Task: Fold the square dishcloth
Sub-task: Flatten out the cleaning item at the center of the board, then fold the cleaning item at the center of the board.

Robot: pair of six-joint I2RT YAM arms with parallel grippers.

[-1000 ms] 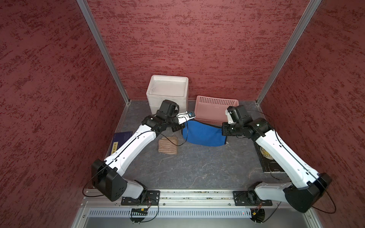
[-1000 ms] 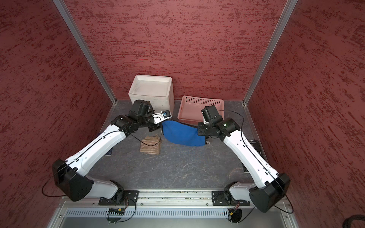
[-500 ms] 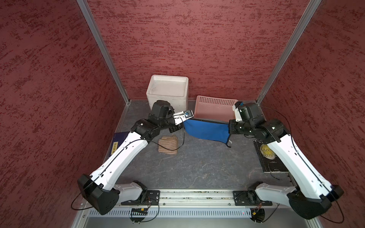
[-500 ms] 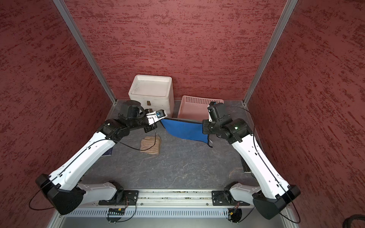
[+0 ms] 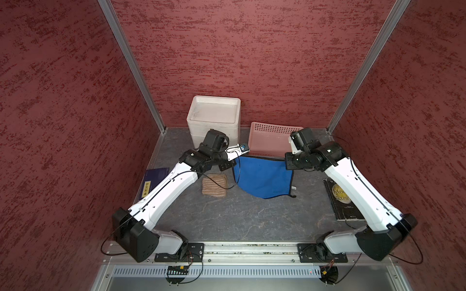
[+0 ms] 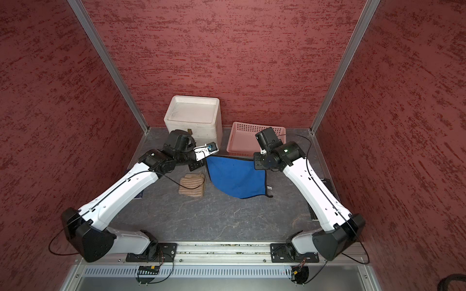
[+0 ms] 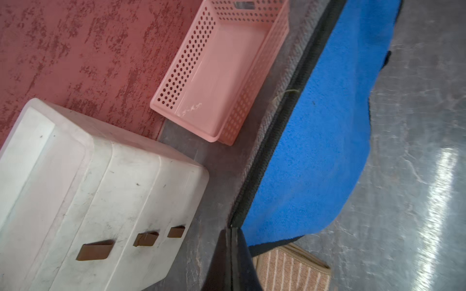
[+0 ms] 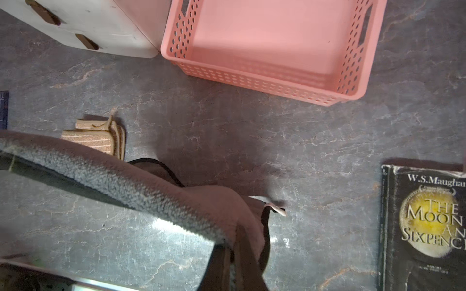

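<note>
The square dishcloth is blue with a black hem and hangs stretched between my two grippers in both top views. Its lower edge sags toward the front of the table, and a small white tag shows at its lower right corner. My left gripper is shut on the cloth's upper left corner. In the left wrist view the gripper's jaws pinch the black hem beside the blue cloth. My right gripper is shut on the upper right corner. In the right wrist view the cloth drapes grey over the gripper.
A white box and a pink perforated basket stand at the back wall behind the cloth. A folded beige striped cloth lies left of the dishcloth. A black book lies at the right, and a dark blue book at the left wall.
Both grippers kept their hold. The arms rose and pulled the cloth taut, then came down. More of its blue face now shows, and its lower edge reaches further toward the front.
</note>
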